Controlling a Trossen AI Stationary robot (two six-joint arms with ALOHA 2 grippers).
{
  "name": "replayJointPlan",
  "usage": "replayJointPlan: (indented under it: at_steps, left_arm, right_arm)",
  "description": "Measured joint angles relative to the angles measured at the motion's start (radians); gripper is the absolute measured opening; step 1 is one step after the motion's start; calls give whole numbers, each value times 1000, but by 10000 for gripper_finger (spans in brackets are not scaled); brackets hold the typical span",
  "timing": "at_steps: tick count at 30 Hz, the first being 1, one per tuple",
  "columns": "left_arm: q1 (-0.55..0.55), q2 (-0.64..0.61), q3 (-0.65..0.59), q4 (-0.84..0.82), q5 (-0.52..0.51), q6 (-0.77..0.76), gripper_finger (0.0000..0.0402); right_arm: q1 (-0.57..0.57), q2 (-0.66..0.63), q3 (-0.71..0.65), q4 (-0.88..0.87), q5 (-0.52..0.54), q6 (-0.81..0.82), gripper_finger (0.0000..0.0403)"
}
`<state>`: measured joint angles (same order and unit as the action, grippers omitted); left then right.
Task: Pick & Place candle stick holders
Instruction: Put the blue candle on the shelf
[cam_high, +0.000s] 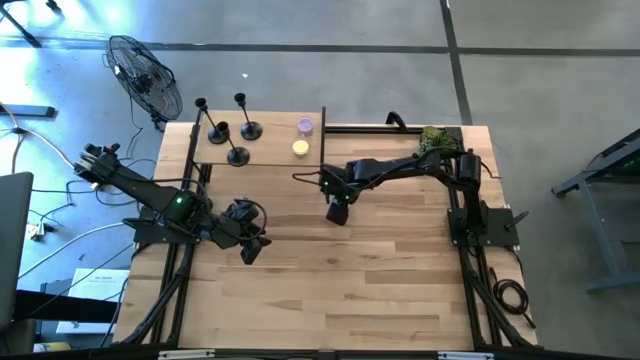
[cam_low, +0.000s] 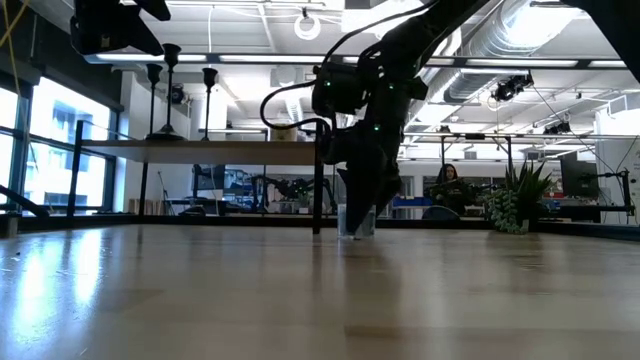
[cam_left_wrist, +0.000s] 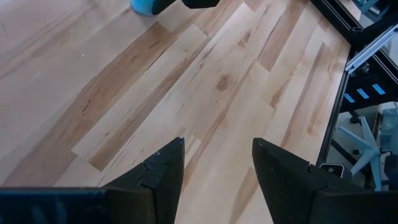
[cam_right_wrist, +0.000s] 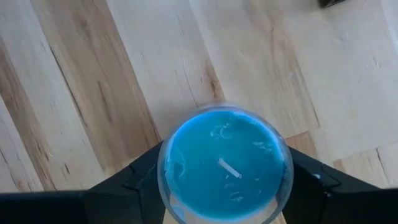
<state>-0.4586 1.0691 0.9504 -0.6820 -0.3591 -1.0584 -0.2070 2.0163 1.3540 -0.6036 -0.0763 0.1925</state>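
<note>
- High view: the right gripper reaches in from the right side toward the middle of the wooden table, pointing down at the boards.
- Right wrist view: a blue candle in a clear glass cup sits between the right gripper's two dark fingers, one on each side of the glass. The fingers lie close along the glass; whether they press it cannot be told.
- Low view: the same glass cup stands on the table directly under the right gripper.
- The left gripper hangs over the left part of the table, well apart from the right gripper. In the left wrist view its fingers stand partly apart with bare wood showing between them; it holds nothing.
- The three candle stick holders stand upright on a raised shelf at the far left of the table, beyond the left gripper and well apart from both grippers. No gripper touches them.
- On the same shelf, nearer the right gripper, sit a purple candle and a yellow candle, close to each other.
- A floor fan stands off the table, past the shelf's left end.
</note>
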Motion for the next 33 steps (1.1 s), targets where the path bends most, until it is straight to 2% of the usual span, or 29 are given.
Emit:
replayJointPlan:
  at_steps: [6,14,17,22,27,33]
  left_arm:
    - [0,0,0,4,1,-30,186]
    - [0,0,0,20,-47,-17,186]
    - [0,0,0,77,-94,63,186]
    - [0,9,0,238,-168,283,186]
    - [0,17,1,381,-182,477,186]
    - [0,16,1,456,-172,537,186]
  right_arm:
    - [6,-35,-2,-81,-11,-21,221]
    - [45,-194,-1,-119,-40,-14,221]
    - [73,-270,-1,-124,-47,4,221]
    - [121,-384,0,-115,-37,34,221]
    - [153,-466,0,-107,-25,78,221]
    - [188,-508,0,-112,15,95,221]
